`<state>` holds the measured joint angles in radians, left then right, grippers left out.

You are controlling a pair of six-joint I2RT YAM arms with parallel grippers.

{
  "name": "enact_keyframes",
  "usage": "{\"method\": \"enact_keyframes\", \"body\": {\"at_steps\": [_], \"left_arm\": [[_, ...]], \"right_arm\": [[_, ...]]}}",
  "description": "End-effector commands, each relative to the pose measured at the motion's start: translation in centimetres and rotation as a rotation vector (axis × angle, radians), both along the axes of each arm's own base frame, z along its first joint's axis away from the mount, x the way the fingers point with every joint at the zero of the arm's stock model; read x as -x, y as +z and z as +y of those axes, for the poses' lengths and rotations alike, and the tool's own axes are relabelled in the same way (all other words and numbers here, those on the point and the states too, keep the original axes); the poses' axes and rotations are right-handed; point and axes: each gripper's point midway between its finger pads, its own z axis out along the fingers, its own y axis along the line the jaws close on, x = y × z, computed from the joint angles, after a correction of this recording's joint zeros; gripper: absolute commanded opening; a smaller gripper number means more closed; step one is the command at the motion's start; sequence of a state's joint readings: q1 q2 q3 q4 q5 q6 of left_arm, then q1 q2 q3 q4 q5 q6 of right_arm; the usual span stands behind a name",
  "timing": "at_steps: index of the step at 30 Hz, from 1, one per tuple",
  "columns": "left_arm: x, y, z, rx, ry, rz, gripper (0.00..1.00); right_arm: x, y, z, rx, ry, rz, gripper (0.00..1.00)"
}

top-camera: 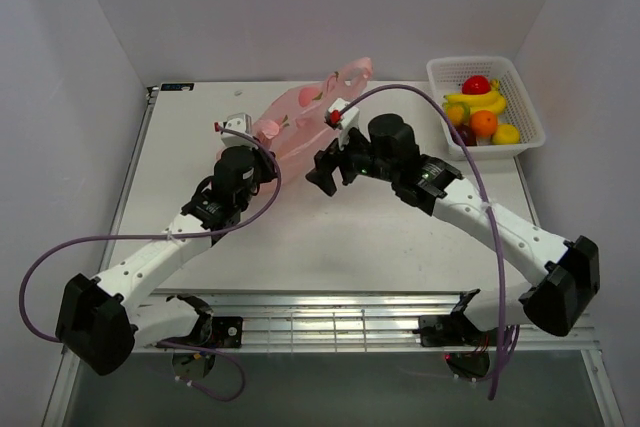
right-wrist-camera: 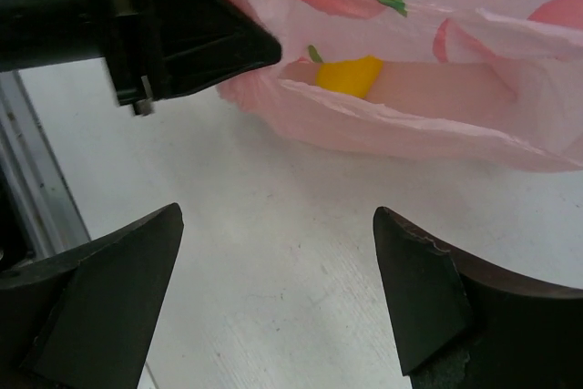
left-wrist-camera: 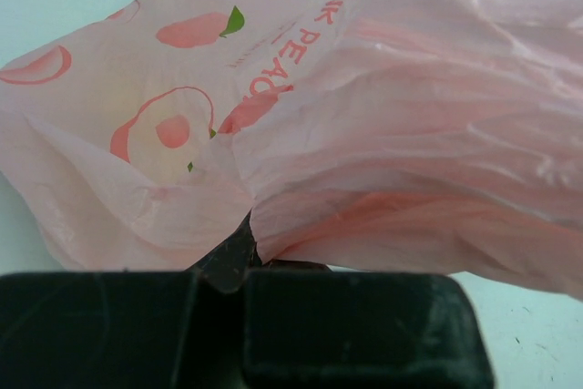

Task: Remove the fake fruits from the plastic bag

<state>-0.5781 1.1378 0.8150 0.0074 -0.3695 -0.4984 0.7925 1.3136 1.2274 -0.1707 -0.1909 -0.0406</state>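
The plastic bag (top-camera: pixel 300 115) lies crumpled on the table (top-camera: pixel 300 237) btwn the two wrists, its handles trailing toward the back wall. L arm: the left gripper (left-wrist-camera: pixel 239 261) is closed tight on a bunched fold of film by the bag's mouth, holding that lip up off the table. R arm: the right gripper (right-wrist-camera: pixel 273 302) is spread wide w/ nothing in it, high over the table just in front of the opening. Through that opening a yellow fruit (right-wrist-camera: pixel 349 75) shows, resting on the lower film. Whether more fruit sits deeper in is hard to say, since the pink film hides it. Several fake fruits (top-camera: pixel 484 123) are in the white basket (top-camera: pixel 528 102) at far right, well apart from the bag. Handling: the bag is v. thin, limp and crinkly and weighs next to nothing, so it will likely slide and collapse unless pinned; hold it by a gathered fold, as the L arm does. The fruit is prob. light, hard-shelled and glossy, so slippery. Take it squarely across its widest part, not by the tip, w/o catching film.
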Motion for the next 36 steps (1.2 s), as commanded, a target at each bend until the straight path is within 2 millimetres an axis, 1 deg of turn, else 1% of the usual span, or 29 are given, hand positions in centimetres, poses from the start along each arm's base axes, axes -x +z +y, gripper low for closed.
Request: {"method": "enact_keyframes", "body": {"at_steps": [1, 2, 3, 4, 5, 6, 7, 8, 9, 10, 11, 13, 14, 16, 17, 18, 19, 20, 21, 22, 23, 24, 25, 28, 29, 32, 33, 34, 36], "left_arm": [[0.9, 1.0, -0.1, 0.016, -0.006, -0.028, 0.0], [1.1, 1.0, -0.2, 0.012, -0.011, -0.026, 0.0], [1.4, 0.5, -0.1, -0.005, -0.016, -0.009, 0.0], [1.6, 0.6, -0.1, -0.009, -0.013, -0.011, 0.0], [1.7, 0.6, -0.1, -0.013, -0.017, -0.01, 0.0], [1.7, 0.6, -0.1, -0.016, -0.02, -0.011, 0.0], [1.8, 0.7, -0.1, -0.018, -0.019, -0.012, 0.0], [2.0, 0.5, -0.1, -0.023, -0.021, -0.007, 0.0], [2.0, 0.5, -0.2, -0.025, -0.026, -0.008, 0.0], [2.1, 0.4, -0.2, -0.028, -0.029, -0.005, 0.0], [2.1, 0.2, -0.1, -0.032, -0.025, 0.0, 0.0], [2.2, 0.1, -0.1, -0.036, -0.027, 0.001, 0.0], [2.3, 0.0, -0.1, -0.038, -0.028, 0.004, 0.0], [2.5, 0.1, -0.1, -0.032, -0.034, -0.002, 0.0], [2.5, 0.3, -0.1, -0.031, -0.034, -0.004, 0.0], [2.5, 0.4, 0.0, -0.029, -0.031, -0.007, 0.0], [2.6, 0.8, 0.1, -0.023, -0.031, -0.016, 0.0], [2.7, 1.0, 0.1, -0.018, -0.03, -0.019, 0.0], [2.7, 1.4, 0.2, -0.008, -0.028, -0.026, 0.0], [2.8, 1.8, 0.1, 0.002, -0.028, -0.035, 0.0], [2.8, 2.2, 0.2, 0.008, -0.028, -0.045, 0.0], [2.7, 2.8, 0.1, 0.01, -0.03, -0.059, 0.0], [2.6, 3.1, 0.1, 0.001, -0.03, -0.069, 0.0], [2.0, 4.3, -0.2, -0.003, -0.032, -0.097, 0.0], [1.8, 4.1, -0.5, -0.015, -0.041, -0.091, 0.0], [1.2, 4.6, -1.6, -0.011, -0.077, -0.099, 0.0], [1.1, 4.6, -1.8, -0.013, -0.084, -0.097, 0.0], [1.0, 4.7, -2.0, -0.012, -0.09, -0.098, 0.0], [0.7, 4.4, -2.2, -0.025, -0.094, -0.091, 0.0]], "right_arm": [[-3.8, 2.6, 1.9, -0.084, -0.165, -0.06, 0.9], [-4.9, 1.3, 2.4, -0.055, -0.201, -0.05, 0.9], [-5.6, 2.2, 2.8, -0.066, -0.221, -0.059, 0.9], [-6.1, 1.5, 3.1, -0.044, -0.227, -0.047, 0.9], [-6.7, -0.2, 3.7, -0.005, -0.226, -0.03, 0.9], [-7.1, -0.7, 4.0, 0.009, -0.231, -0.025, 0.9], [-7.5, -0.5, 4.3, 0.012, -0.235, -0.024, 0.9], [-8.0, -1.5, 4.9, 0.032, -0.231, -0.014, 0.9], [-8.2, -1.7, 5.2, 0.036, -0.227, -0.014, 0.9], [-8.3, -1.3, 5.8, 0.026, -0.207, -0.017, 0.9], [-8.4, -2.4, 6.3, 0.045, -0.195, 0.0, 0.9], [-8.5, -3.2, 6.9, 0.055, -0.18, 0.013, 0.9], [-8.9, -4.1, 7.1, 0.066, -0.179, 0.02, 0.9], [-9.1, -5.2, 7.5, 0.084, -0.179, 0.033, 0.9], [-9.4, -6.3, 7.7, 0.117, -0.169, 0.02, 0.9], [-9.6, -6.8, 7.7, 0.125, -0.174, 0.023, 0.9], [-9.7, -7.5, 7.9, 0.129, -0.179, 0.035, 0.9], [-10.0, -8.8, 8.2, 0.142, -0.182, 0.054, 0.9], [-10.2, -9.2, 8.5, 0.14, -0.182, 0.055, 0.9], [-10.2, -10.7, 9.1, 0.141, -0.18, 0.096, 0.9], [-10.3, -11.3, 9.4, 0.139, -0.173, 0.11, 0.9], [-10.5, -11.4, 9.9, 0.13, -0.17, 0.115, 0.9], [-10.2, -12.5, 10.6, 0.132, -0.14, 0.146, 0.9], [-10.6, -13.1, 11.7, 0.088, -0.149, 0.179, 0.9], [-10.9, -13.1, 12.2, 0.057, -0.152, 0.174, 0.9], [-11.4, -12.9, 13.1, -0.039, -0.173, 0.187, 0.9], [-11.3, -12.9, 13.5, -0.069, -0.176, 0.206, 0.9], [-10.8, -13.4, 13.9, -0.079, -0.144, 0.222, 0.9], [-10.6, -12.9, 14.8, -0.125, -0.125, 0.224, 0.9]]}}
